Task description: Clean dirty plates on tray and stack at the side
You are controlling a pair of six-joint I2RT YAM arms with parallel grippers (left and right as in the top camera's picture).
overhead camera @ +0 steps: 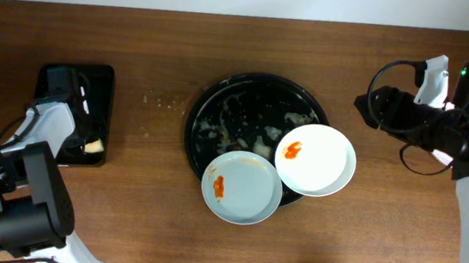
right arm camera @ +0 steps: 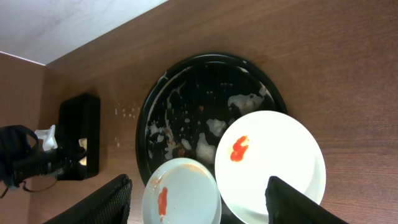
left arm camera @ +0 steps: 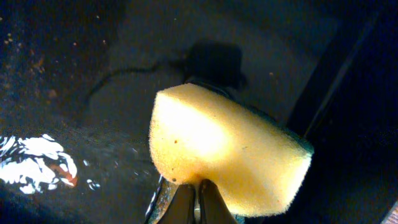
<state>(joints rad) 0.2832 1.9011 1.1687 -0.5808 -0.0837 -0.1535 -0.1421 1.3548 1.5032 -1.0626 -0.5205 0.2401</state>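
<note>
The round black tray (overhead camera: 220,104) lies in the middle of the desk (overhead camera: 140,217), and its glossy floor carries pale wet patches and crumbs. Two plates rest on its lower part in the overhead view. The bluish plate (overhead camera: 246,193) sits at 6 o'clock of the tray and hangs out over the rim, with a red-orange smear at its 9 o'clock side. The white plate (overhead camera: 322,166) sits at about 4 o'clock, also passing over the rim, with a red-orange smear near its 10 o'clock side. The edge of the white plate overlaps the edge of the bluish one. At 9 o'clock of the desk, well apart from the round tray, is a small rectangular tray (overhead camera: 101,80). Over it the left end effector (left arm camera: 198,186) has its fingers pressed together, at the near edge of the yellow sponge (left arm camera: 230,155). The right end effector (right arm camera: 198,182) is at 3 o'clock of the desk above the surface, with its fingers spread wide and nothing between them.
</note>
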